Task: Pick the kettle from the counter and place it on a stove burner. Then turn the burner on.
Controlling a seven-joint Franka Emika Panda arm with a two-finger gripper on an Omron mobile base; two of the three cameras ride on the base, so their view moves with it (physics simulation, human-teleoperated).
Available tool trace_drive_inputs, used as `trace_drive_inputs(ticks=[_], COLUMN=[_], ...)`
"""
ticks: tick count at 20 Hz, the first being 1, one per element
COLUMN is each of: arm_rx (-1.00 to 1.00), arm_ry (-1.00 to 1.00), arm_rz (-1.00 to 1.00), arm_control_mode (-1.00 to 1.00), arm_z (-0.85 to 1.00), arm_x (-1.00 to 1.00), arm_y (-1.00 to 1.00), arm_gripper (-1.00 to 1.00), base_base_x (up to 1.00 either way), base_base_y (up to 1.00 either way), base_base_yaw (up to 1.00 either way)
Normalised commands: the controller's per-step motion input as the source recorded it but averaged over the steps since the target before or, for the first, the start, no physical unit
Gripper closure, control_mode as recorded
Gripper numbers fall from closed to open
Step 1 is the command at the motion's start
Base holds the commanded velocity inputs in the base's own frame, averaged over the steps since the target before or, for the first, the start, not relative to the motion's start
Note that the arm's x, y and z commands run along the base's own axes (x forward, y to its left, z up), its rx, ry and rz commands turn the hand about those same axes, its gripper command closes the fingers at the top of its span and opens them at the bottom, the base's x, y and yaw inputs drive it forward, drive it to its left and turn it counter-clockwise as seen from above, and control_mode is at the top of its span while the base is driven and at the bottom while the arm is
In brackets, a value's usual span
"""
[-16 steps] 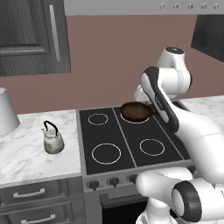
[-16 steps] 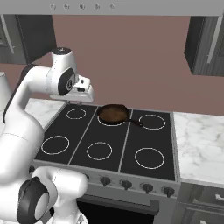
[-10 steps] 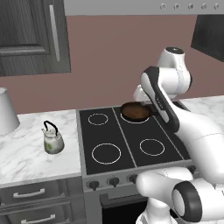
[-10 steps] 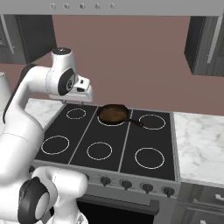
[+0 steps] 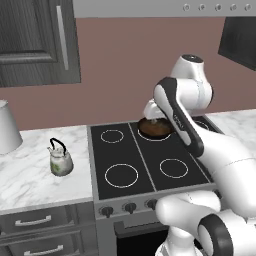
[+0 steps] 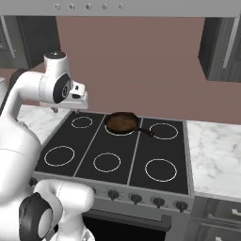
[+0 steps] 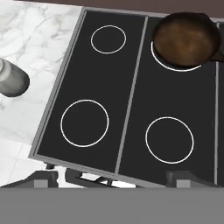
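While jaws open — kettle [image 5: 60, 161] upright on counter [image 5: 30, 180]

The kettle [image 5: 61, 159] stands alone on the counter [image 5: 30, 180], with bare marble on all sides; the large white vessel [image 5: 7, 127] is well apart at the far left. On the cooktop [image 5: 150, 160], the frying pan [image 5: 154, 127] covers a rear ring, while the wide front-left burner [image 5: 121, 175] and its neighbours lie bare. Dark cabinets [image 5: 37, 40] hang high above the counter.
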Motion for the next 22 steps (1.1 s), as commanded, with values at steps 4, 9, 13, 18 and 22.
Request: trace_drive_inputs(ticks=[4, 9, 13, 18, 22], arm_rx=[0.00, 0.02, 0.07, 0.10, 0.10], arm_ry=[0.00, 0.00, 0.00, 0.00, 0.00], arm_rz=[0.11, 0.16, 0.25, 0.28, 0.27], arm_control_mode=[-1.00, -1.00, -1.00, -1.00, -1.00], arm_z=[0.01, 0.00, 0.00, -0.04, -0.17], arm_x=[-0.03, 0.00, 0.00, 0.01, 0.04], arm_y=[0.43, 0.66, 0.75, 0.70, 0.69], arm_gripper=[-1.00, -1.00, -1.00, -1.00, -1.00], base_base_x=[0.00, 0.00, 0.00, 0.00, 0.00], base_base_y=[0.00, 0.00, 0.00, 0.00, 0.00], base_base_yaw=[0.00, 0.00, 0.00, 0.00, 0.00])
